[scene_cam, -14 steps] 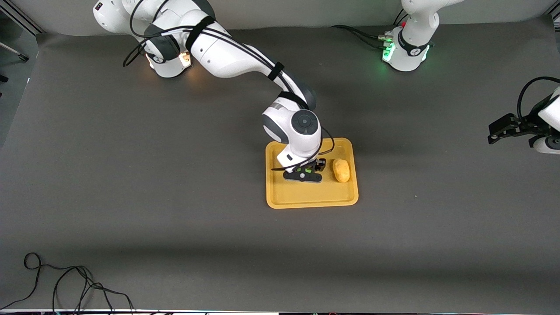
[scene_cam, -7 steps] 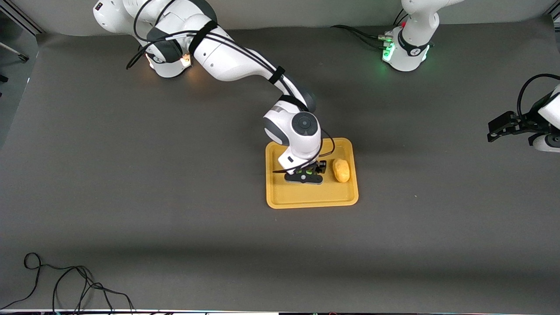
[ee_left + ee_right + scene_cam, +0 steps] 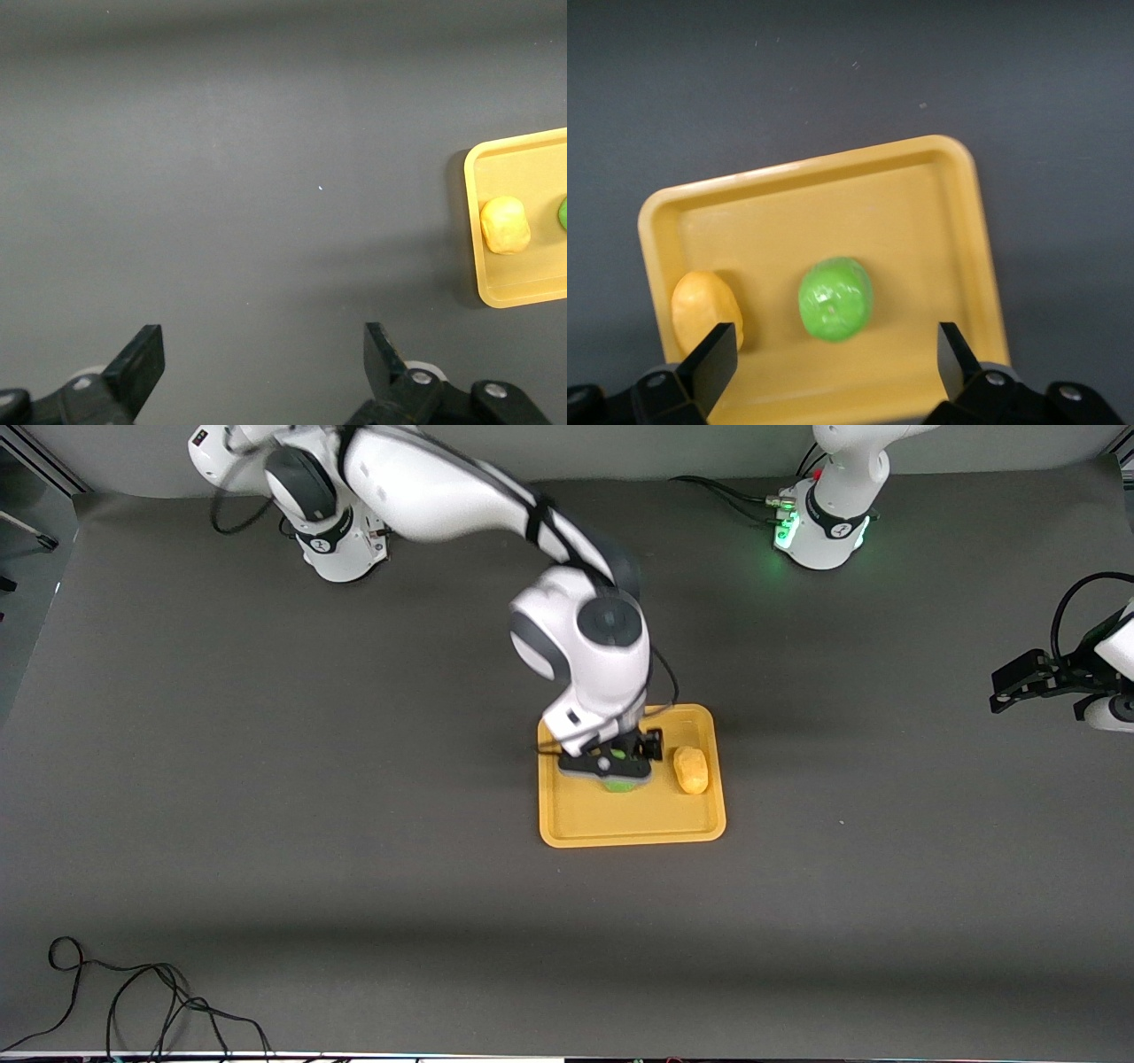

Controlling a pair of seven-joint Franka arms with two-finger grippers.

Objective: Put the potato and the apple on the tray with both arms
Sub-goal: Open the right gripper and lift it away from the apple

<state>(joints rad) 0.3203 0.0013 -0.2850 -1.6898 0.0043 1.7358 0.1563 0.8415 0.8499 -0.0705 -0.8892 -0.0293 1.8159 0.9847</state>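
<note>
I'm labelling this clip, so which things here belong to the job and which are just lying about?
Job:
- potato, on the tray
- apple, on the tray, released
- right end effector, open over the apple
- left end effector, open, waiting at its table end

Lying about:
- black cable near the front camera

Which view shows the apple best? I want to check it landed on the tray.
The right wrist view: the whole apple sits on the tray, free of the open right gripper. The front view half hides it under that gripper; the left wrist view catches only its edge.

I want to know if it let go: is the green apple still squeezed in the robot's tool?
No, the apple lies free on the tray, between the right tool's open fingers.
</note>
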